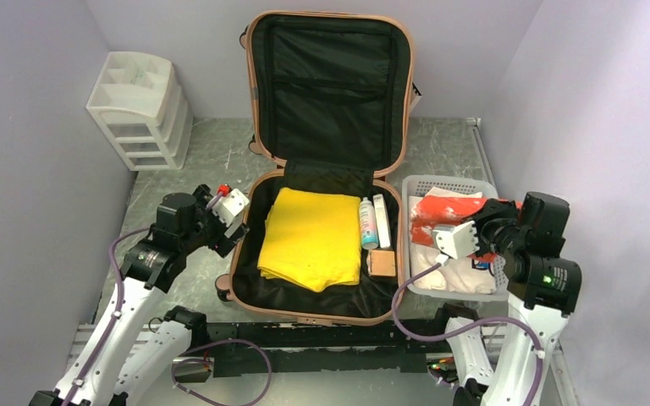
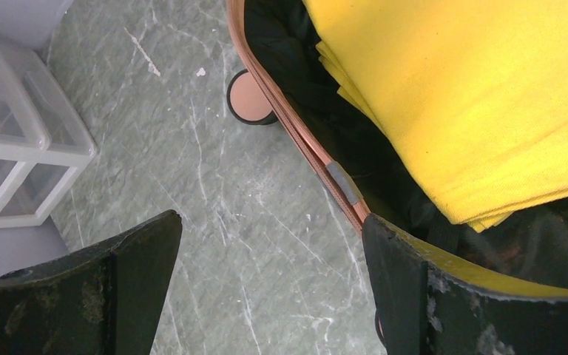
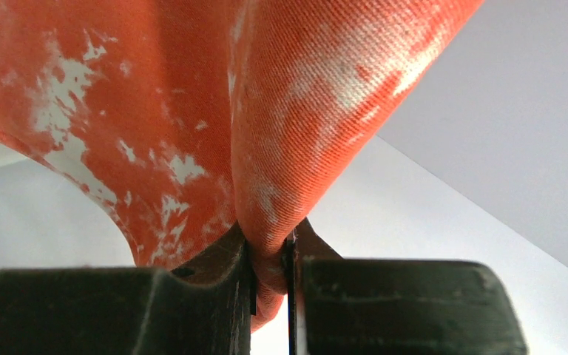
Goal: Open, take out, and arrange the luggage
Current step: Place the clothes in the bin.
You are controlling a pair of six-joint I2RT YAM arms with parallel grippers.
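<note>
Now your pink, black-lined luggage (image 1: 330,76) lies open just right of your spread left gripper (image 2: 270,229); your right gripper (image 3: 270,255) pinches orange cloth (image 3: 303,111).

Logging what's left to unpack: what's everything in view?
salmon-pink hard-shell suitcase: one, pink, open, centre
folded yellow cloth: one, yellow, in suitcase's lower half
small spray bottle: one, white and teal, right of cloth
white tube: one, white, beside bottle
small tan box: one, tan, in front of bottle
white plastic basket: one, white, right of suitcase
orange-and-white cloth: one, orange, at the basket
white plastic drawer unit: one, white, back left
left gripper: one, black, open, beside suitcase's left rim
right gripper: one, black, shut on the orange-and-white cloth
</note>
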